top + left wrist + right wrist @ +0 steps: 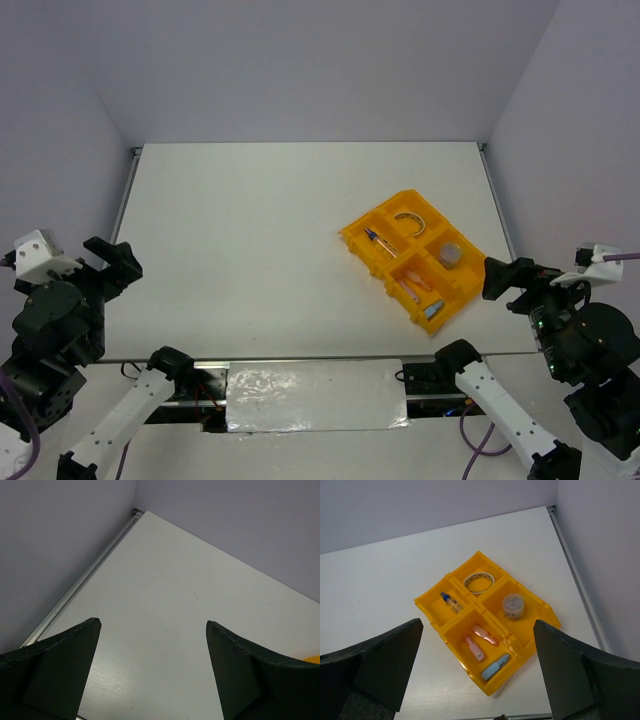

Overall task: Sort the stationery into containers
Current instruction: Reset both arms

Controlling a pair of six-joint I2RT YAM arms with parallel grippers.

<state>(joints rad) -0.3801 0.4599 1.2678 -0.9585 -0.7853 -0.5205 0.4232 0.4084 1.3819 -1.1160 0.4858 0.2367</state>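
Down at the near edge, the left gripper [152, 624] hung off the table's 8 o'clock corner, its claw spread wide and holding nothing, with only bare table [170, 580] between the fingers. Over at 4 o'clock, the right gripper [477, 624] was just as wide and just as empty, looking down on the tray.

And what a tidy sight! The orange-yellow tray [422, 605] sat at 3 o'clock of the table's centre, turned on the diagonal, and every piece lay inside it. Seen from the right wrist, the blue pen-like piece [495, 667] was nearest at 6 o'clock, with the two salmon-pink pieces [484, 634] just beyond it. Whether a divider stood between them could not be made out. At 9 o'clock lay the tiny blue-capped bottle [451, 601], at 3 o'clock the greyish round cup [512, 605], and farthest off, at 12 o'clock, the tan tape ring [479, 581], lying flat.

The sorting looked complete. Were any piece to be lifted again, all would likely be light. The pens and bottle seemed stiff, slick and prone to roll, so best pinched across the barrel at mid-length. The ring would take one finger through its hole, clamping the wall. The cup looked thin-walled and slippery, and would call for a gentle squeeze across its body.
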